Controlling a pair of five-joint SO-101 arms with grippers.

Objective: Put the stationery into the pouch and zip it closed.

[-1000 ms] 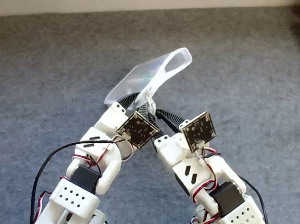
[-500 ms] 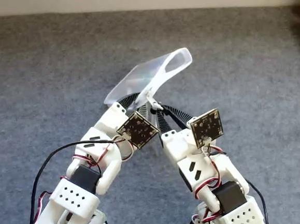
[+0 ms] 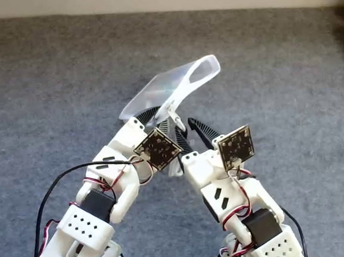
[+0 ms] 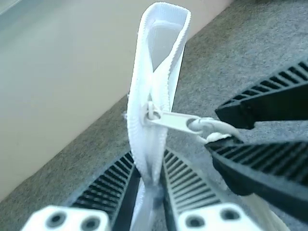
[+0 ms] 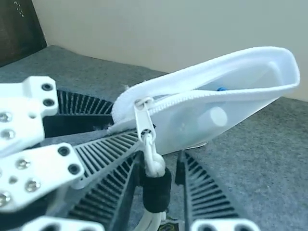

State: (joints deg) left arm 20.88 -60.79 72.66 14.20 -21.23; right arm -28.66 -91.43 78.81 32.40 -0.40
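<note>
- Right wrist view: pouch (image 5: 216, 110) held aloft, mouth gaping; its zip pull (image 5: 143, 118) sits at the end nearest both arms.
- At that end the left gripper (image 4: 149, 178) clamps the pouch.
- The right gripper (image 5: 160, 156) straddles the pull's cord (image 5: 154, 166), jaws parted; zipping likely runs lengthwise, away from it.

- pouch (image 3: 174, 83): translucent white w/ white zip tape; small blue bit (image 5: 221, 89) inside.
- zip pull (image 4: 171, 120): silver; cord (image 5: 154, 166) white w/ black sleeve.
- left gripper (image 4: 148, 163), right gripper (image 5: 159, 158): black ribbed fingers, white bodies.
- wires (image 3: 102, 184): red, white, black.
- carpet (image 3: 49, 84): speckled grey.
- wall (image 5: 144, 29): cream.
</note>
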